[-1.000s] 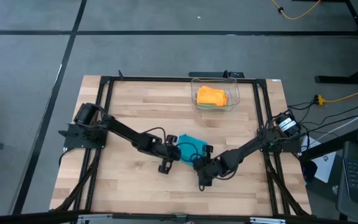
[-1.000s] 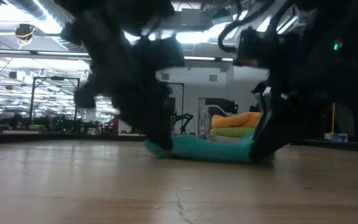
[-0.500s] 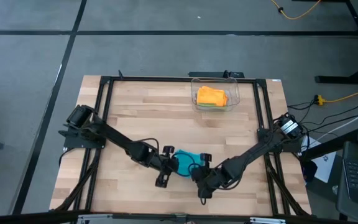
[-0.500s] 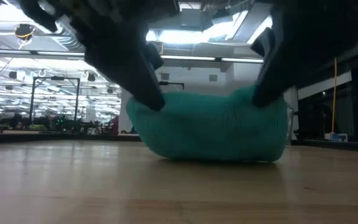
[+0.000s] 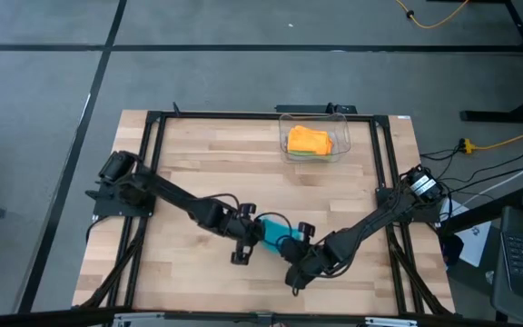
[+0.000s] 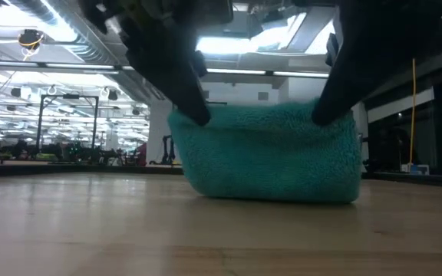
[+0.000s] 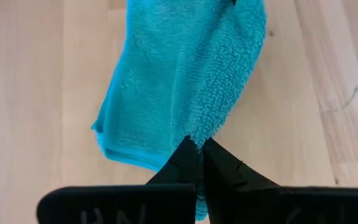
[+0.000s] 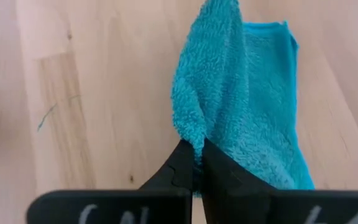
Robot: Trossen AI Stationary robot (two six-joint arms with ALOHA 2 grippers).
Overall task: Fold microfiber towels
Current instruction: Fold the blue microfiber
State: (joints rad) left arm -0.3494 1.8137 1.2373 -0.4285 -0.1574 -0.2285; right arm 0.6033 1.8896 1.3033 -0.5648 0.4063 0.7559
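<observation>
- Teal microfiber towel (image 6: 271, 153) hangs between the two grippers, its lower fold touching the table (image 5: 189, 154).
- Left gripper (image 7: 196, 148) is pinched tight on one upper corner.
- Right gripper (image 8: 195, 149) is clamped on the other corner.
- From above, the arms hide most of the towel.

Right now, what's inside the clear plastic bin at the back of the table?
The clear bin holds a folded orange towel on top, with a lime green edge showing beneath it. Anything lower in the stack is covered by the orange towel.
</observation>
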